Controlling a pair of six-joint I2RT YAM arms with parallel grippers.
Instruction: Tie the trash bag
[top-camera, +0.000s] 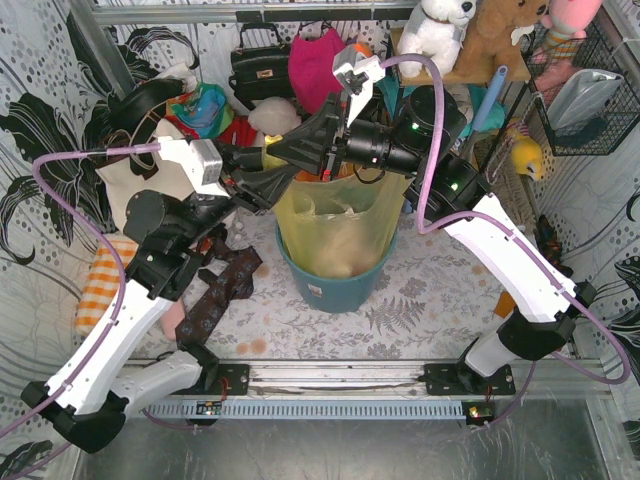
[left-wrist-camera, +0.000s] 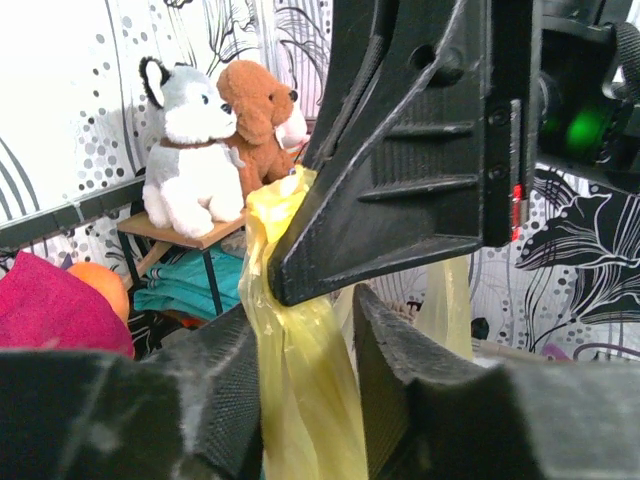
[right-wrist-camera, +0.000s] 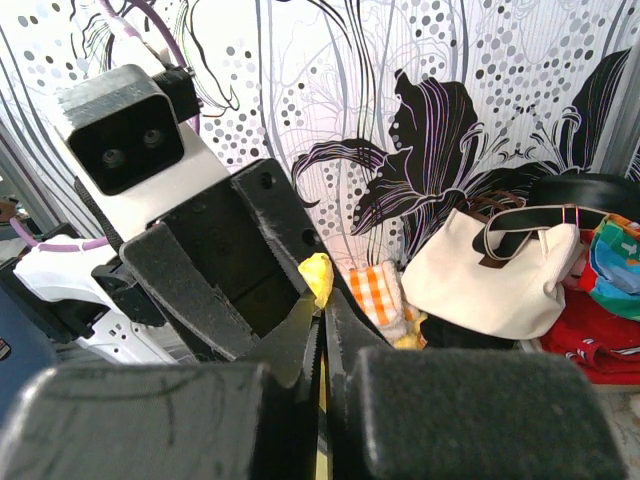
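Left wrist view shows the left pincer (left-wrist-camera: 305, 325) with its jaws partly apart on either side of a twisted strand of the trash bag (left-wrist-camera: 300, 400). The plastic fills the gap and meets both fingers, but whether they press on it cannot be told. Just above, the right pincer (left-wrist-camera: 285, 285) has its tip on the same strand. In the right wrist view that pincer's jaws stand fully closed, with a bit of yellow plastic pinched between them and poking out at the tip, close against the left pincer's fingers. Top external view places the bag inside the teal bucket (top-camera: 330, 290) at the middle of the counter (top-camera: 430, 310). The bag's far-left rim is raised to where both pincers meet, above the bucket's edge. A cream tote (right-wrist-camera: 490, 275) lies near the counter's far left corner.
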